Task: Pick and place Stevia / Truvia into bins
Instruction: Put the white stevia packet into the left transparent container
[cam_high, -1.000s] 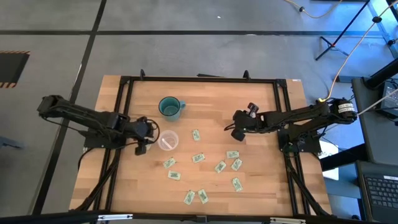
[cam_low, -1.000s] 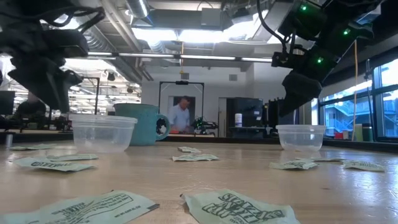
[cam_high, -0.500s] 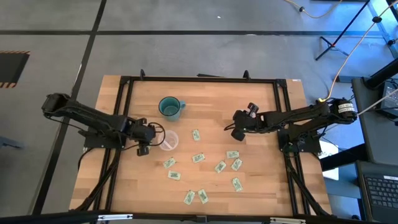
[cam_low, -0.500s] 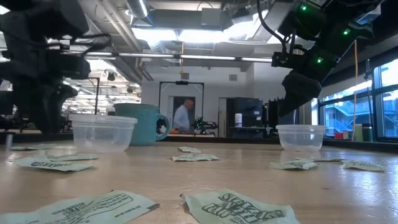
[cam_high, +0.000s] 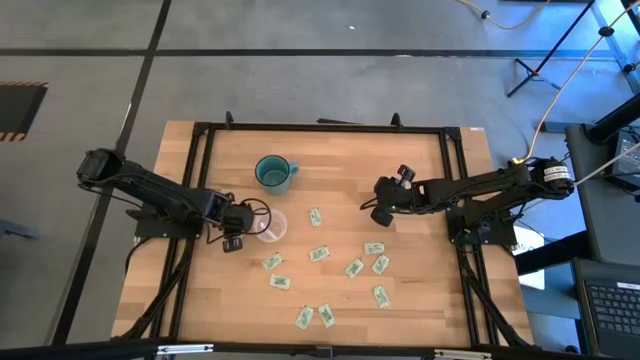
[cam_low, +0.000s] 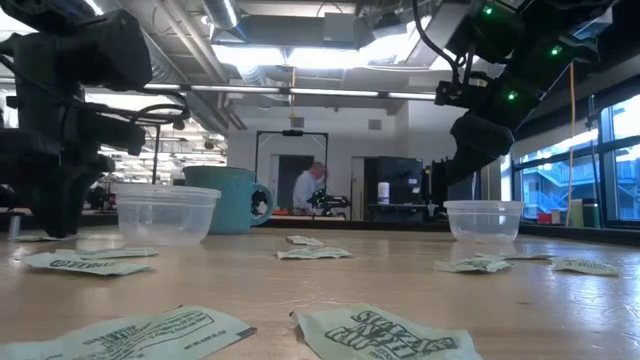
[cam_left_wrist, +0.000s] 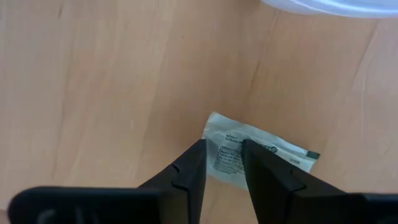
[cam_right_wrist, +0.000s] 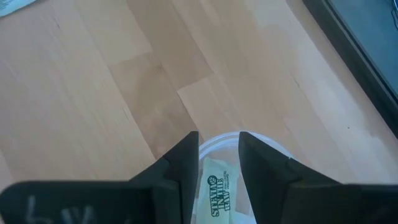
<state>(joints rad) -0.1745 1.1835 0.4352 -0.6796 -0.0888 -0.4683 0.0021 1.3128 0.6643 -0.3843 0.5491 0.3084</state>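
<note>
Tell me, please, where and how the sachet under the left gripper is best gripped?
Probably across its near short end, coming straight down. The sachet lies flat on the table beside the clear cup, and the left gripper already straddles that end, jaws slightly apart.

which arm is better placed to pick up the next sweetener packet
Left, probably. The left gripper is low over the table beside a clear cup, its fingers straddling a packet. The right gripper hangs over the other cup, a packet showing between its fingers.
</note>
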